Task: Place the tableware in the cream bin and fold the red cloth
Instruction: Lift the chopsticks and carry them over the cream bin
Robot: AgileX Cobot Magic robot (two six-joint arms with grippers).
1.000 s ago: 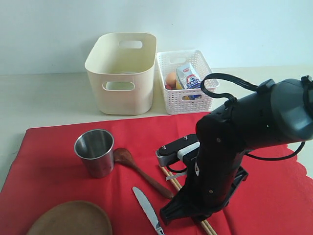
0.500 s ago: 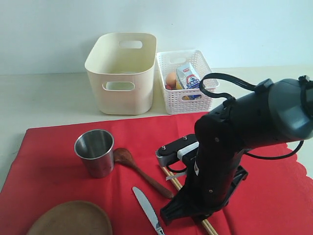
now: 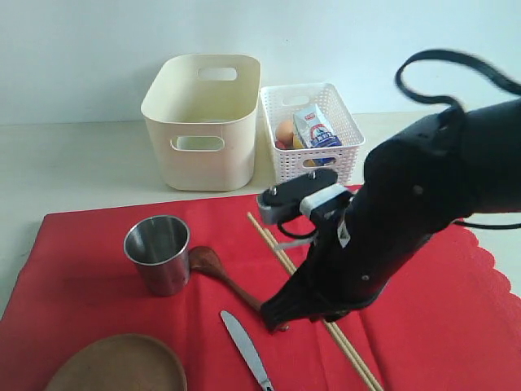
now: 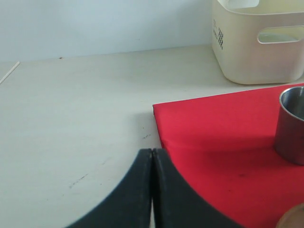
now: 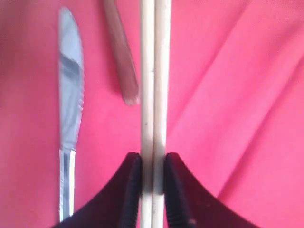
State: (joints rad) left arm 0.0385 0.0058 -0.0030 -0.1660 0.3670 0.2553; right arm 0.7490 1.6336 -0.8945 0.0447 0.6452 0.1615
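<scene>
Early in the task: right gripper (image 5: 153, 173) pinched on the two wooden chopsticks (image 5: 154, 95), knife (image 5: 70, 95) and spoon handle (image 5: 121, 57) lying beside those fingers on the unfolded red cloth (image 3: 73, 269), left gripper (image 4: 152, 190) shut empty, cream bin (image 3: 203, 122) awaiting.

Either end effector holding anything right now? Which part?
Right end effector grips the two chopsticks side by side, somewhere along their shafts, not at an end. Left end effector is shut, empty.
</scene>
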